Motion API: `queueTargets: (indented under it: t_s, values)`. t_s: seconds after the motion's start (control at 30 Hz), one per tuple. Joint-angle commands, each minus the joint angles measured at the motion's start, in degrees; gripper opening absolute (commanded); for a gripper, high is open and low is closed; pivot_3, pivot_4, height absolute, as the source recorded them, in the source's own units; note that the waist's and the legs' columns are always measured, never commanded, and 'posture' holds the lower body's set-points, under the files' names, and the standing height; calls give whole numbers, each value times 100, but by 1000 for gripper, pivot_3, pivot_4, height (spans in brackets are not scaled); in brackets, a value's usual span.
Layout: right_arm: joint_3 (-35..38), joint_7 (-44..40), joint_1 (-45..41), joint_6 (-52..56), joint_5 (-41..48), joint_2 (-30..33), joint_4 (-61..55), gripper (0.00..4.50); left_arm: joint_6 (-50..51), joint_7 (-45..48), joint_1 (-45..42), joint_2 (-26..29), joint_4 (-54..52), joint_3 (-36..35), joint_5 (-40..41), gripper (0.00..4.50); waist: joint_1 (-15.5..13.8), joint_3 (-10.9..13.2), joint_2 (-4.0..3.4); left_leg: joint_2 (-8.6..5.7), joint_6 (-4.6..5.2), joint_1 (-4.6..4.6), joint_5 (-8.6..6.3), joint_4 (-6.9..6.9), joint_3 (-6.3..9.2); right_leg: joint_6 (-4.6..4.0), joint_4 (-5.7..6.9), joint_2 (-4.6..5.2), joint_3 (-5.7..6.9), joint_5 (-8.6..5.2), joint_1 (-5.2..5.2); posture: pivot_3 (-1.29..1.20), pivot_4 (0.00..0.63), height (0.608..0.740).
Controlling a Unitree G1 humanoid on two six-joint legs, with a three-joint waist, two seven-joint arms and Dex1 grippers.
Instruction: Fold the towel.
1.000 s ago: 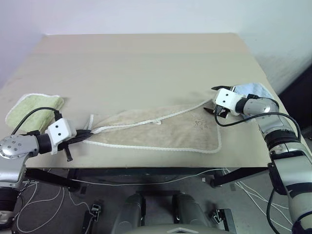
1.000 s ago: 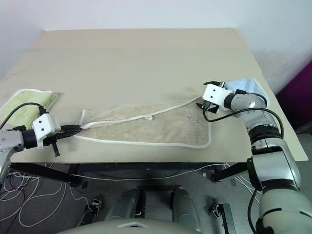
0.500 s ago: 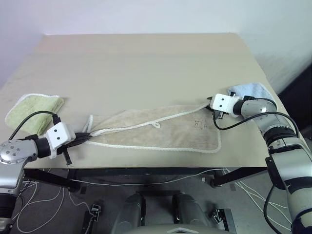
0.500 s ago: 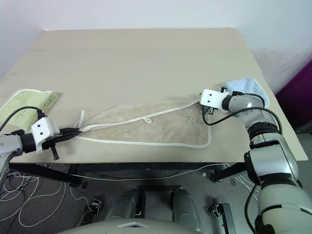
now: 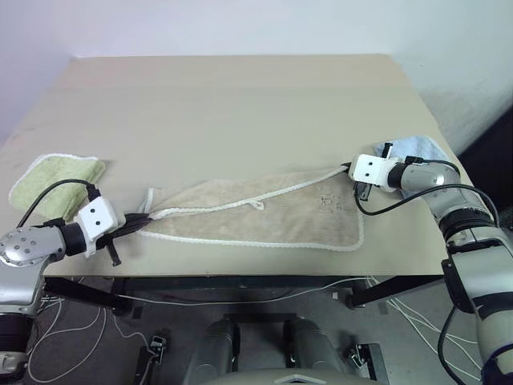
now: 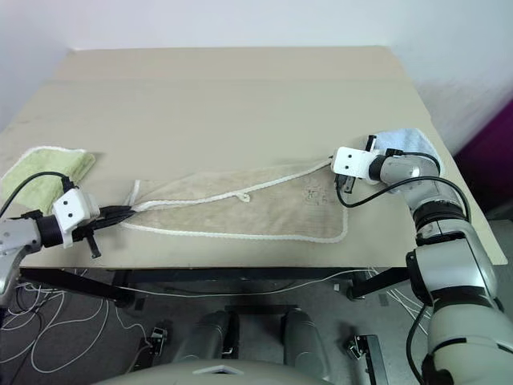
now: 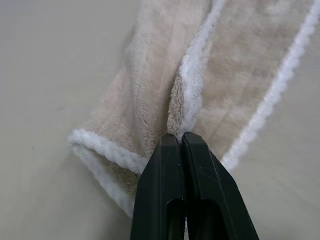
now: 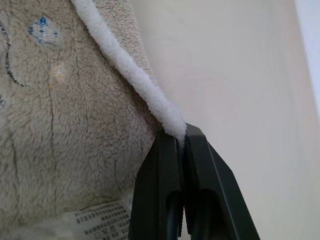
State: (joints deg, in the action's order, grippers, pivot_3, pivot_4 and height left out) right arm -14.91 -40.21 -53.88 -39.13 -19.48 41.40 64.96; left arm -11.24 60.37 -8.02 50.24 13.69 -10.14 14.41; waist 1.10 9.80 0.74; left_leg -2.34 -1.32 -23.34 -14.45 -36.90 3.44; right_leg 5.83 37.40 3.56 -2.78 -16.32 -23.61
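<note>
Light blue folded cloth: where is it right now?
In the left eye view the light blue folded cloth lies at the right edge of the beige table, just behind the right claw and beyond the right end of the tan terry towel.

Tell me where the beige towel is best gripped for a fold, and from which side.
By the white-edged corners at its two short ends, each approached from outside along the table. The towel lies flat and long across the near edge, so the corners give control. Both grippers are there: the left gripper is shut on the left corner, the right gripper on the far right corner.
</note>
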Motion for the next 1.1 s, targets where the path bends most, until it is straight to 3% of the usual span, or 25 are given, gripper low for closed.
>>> queueTargets:
  t_s: [0.03, 0.2, 0.33, 0.63, 0.77, 0.9, 1.1]
  values:
    - [208, -3, -268, -45, 143, 208, -272, 12, 65, -479, -661, -94, 343, -368, 128, 0, -2, 0, 1, 0, 0, 0, 0, -1, 1, 0, 0, 0, 1, 0, 1, 0, 150, 740]
    - [398, -11, -910, 150, 303, 285, -188, 12, 160, -832, -1951, -183, 1160, -423, 106, 0, 13, 4, -5, -1, 0, -5, 0, -7, -1, 1, 5, -2, 1, 0, -5, 0, 150, 740]
    - [387, 144, -1676, 299, 150, 359, 133, 12, -126, -1285, -3498, -283, 2420, -240, -257, 0, 10, 5, -3, -2, -1, -8, 1, -11, 0, 1, 10, -5, 4, 0, -8, 0, 150, 740]
    - [676, -219, -2388, 272, 551, 611, 133, 12, -598, -1400, -5210, 156, 4030, -334, -476, 0, 47, 7, 0, -9, -4, -45, 3, -19, -9, 3, 37, -3, -2, 1, -50, 0, 150, 740]
    - [960, -1142, -1904, 280, 1173, 764, -413, 12, -452, -708, -4684, 365, 3607, -572, -44, 0, 135, 6, -1, -10, -25, -77, 15, -22, -13, 4, 56, 1, -2, 0, -89, 0, 150, 740]
    - [1287, -2396, -493, 1038, 2215, 1058, -2056, 12, 380, 257, -2917, 530, 2101, -1049, 798, 0, 177, 4, -3, -4, -11, -70, 7, -19, -15, 4, 59, 2, -3, 0, -85, 0, 150, 740]
    - [1587, -3075, 2079, 2753, 3276, 1509, -4961, 12, 1678, 877, -186, 644, 41, -1598, 1494, 0, 140, 7, -7, 3, 1, -89, 1, -29, -13, 2, 69, 11, -7, -1, -105, 0, 150, 740]
